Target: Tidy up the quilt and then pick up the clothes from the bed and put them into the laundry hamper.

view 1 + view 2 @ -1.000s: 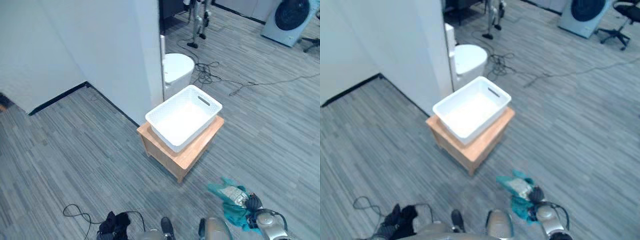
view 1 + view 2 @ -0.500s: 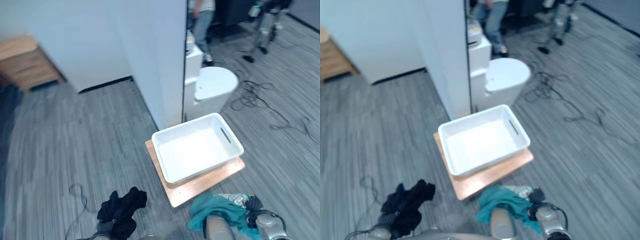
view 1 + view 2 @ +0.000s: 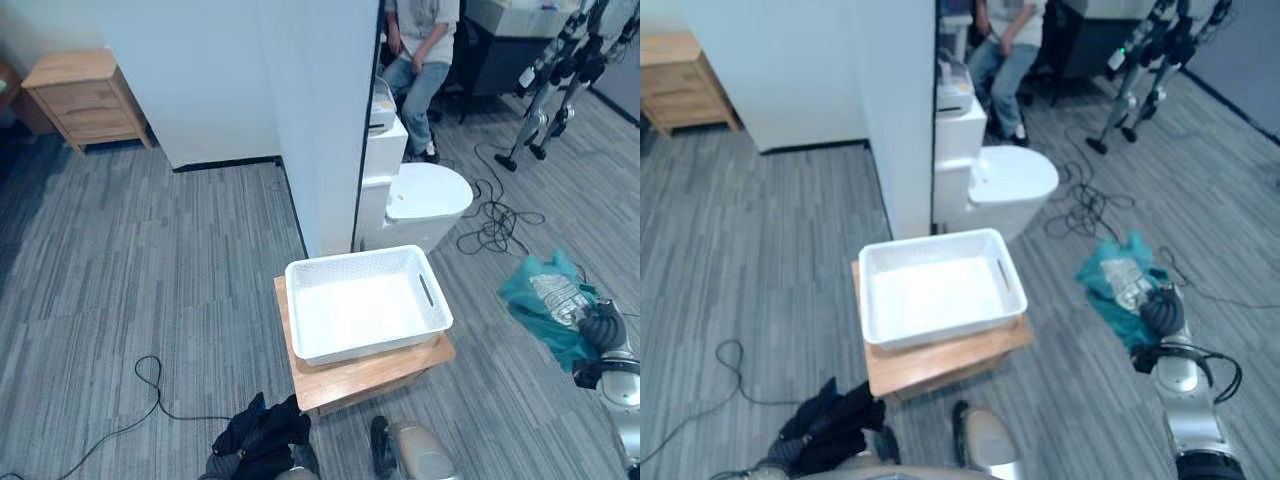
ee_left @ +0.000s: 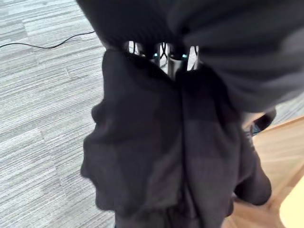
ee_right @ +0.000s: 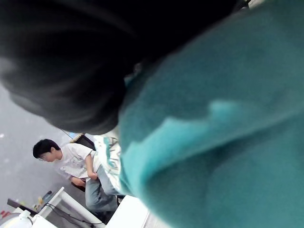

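The white laundry hamper (image 3: 350,262) stands empty on a low wooden stool (image 3: 350,382) just ahead of me. A bunched black garment (image 3: 264,434) hangs in front of the stool's near left corner. My left hand (image 4: 173,61) is shut on it, with folds covering most of the fingers. Off to the right, clear of the hamper, my right hand (image 3: 1160,312) holds up a teal garment (image 3: 543,300) with a pale printed patch. That cloth (image 5: 228,142) drapes over the hand.
A white partition wall (image 3: 320,110) rises behind the hamper, with a white toilet (image 3: 428,195) beside it. A person (image 3: 425,40) sits further back. Loose cables (image 3: 492,225) lie on the floor at right. A wooden nightstand (image 3: 85,95) stands far left.
The camera has swung, so the whole scene shifted. My right arm has raised the teal garment up and out to the right. The black garment still hangs from my left hand.
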